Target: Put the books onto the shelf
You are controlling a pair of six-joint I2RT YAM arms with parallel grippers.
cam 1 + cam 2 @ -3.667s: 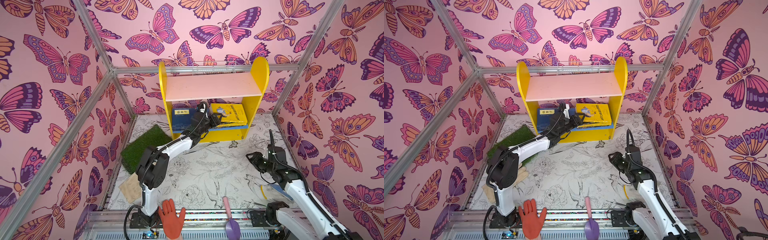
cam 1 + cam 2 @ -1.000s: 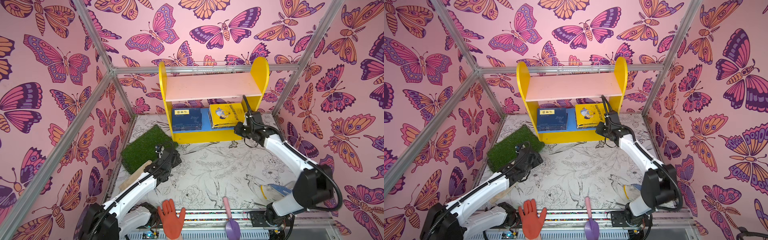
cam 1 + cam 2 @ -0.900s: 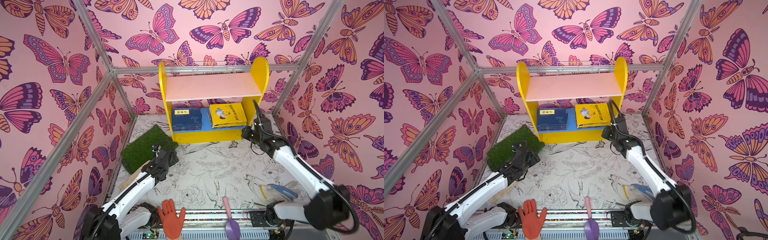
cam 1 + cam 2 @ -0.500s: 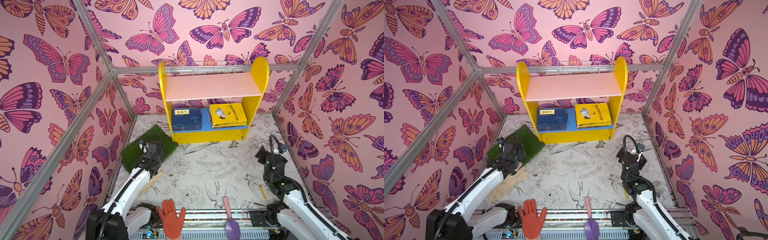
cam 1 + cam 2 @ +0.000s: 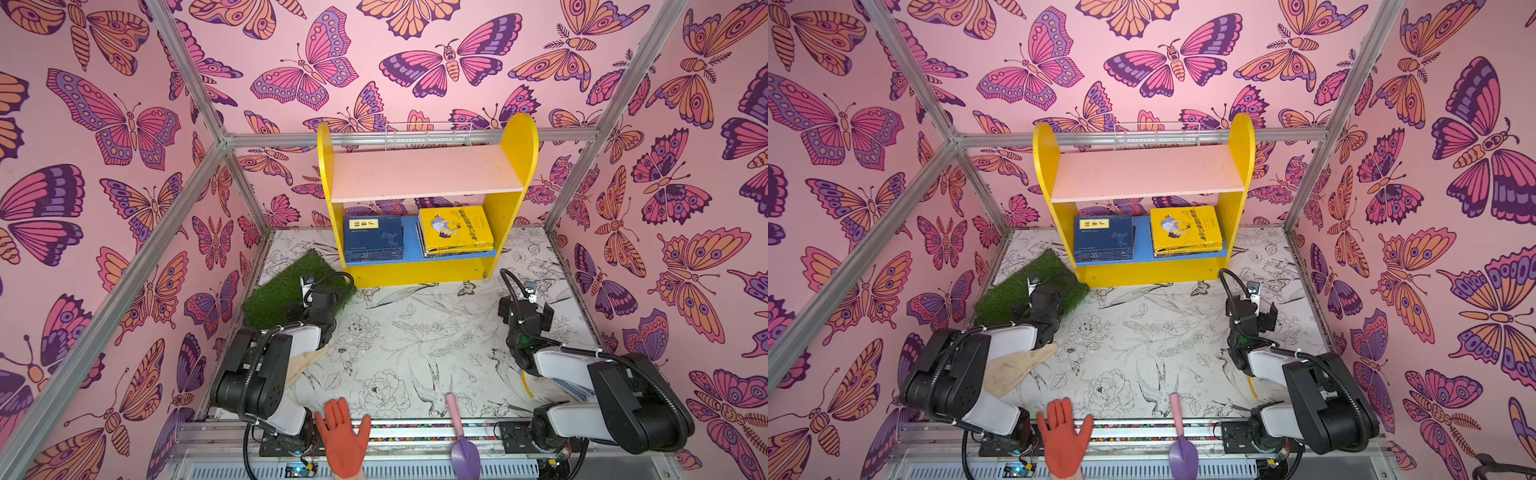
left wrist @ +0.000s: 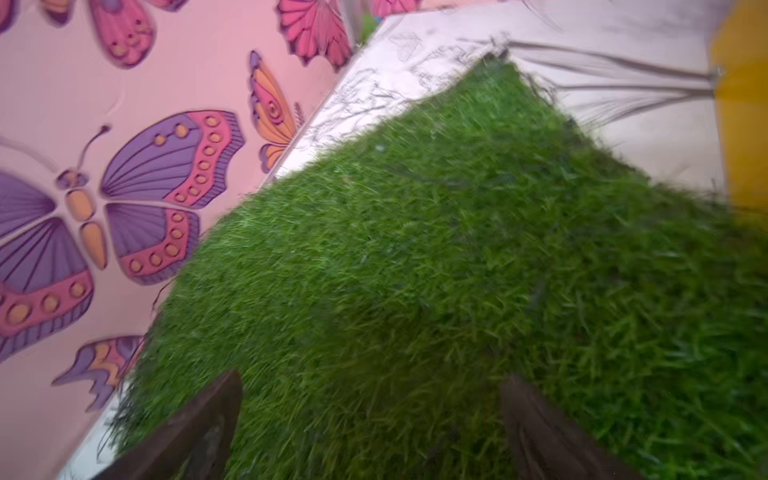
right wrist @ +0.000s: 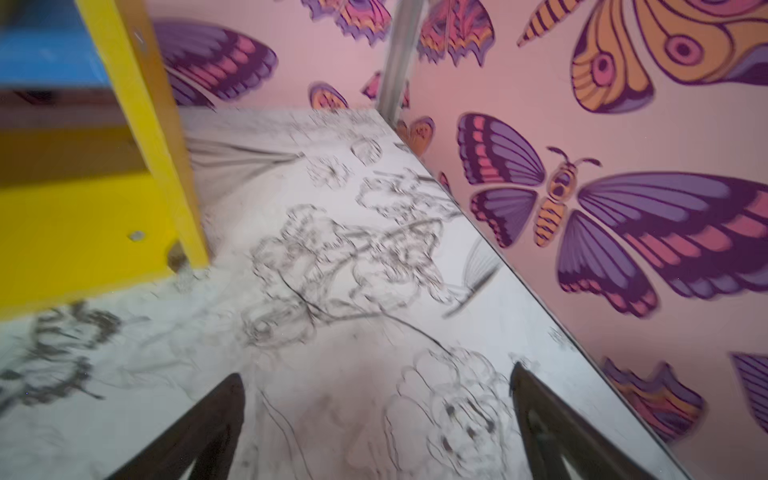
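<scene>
The books lie flat in two piles on the lower board of the shelf; none is seen on the desk. The left hand, over the grass mat, and the right hand are wide open and empty, so the work seems done.

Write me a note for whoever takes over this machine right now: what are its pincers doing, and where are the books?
Left pincer: open, empty, above the grass mat.
Right pincer: open, empty, over the table beside the shelf.
Books: navy stack and yellow-topped stack lie flat on the blue lower board; upper board bare.
To do: no loose book visible on the table; job looks finished.
</scene>
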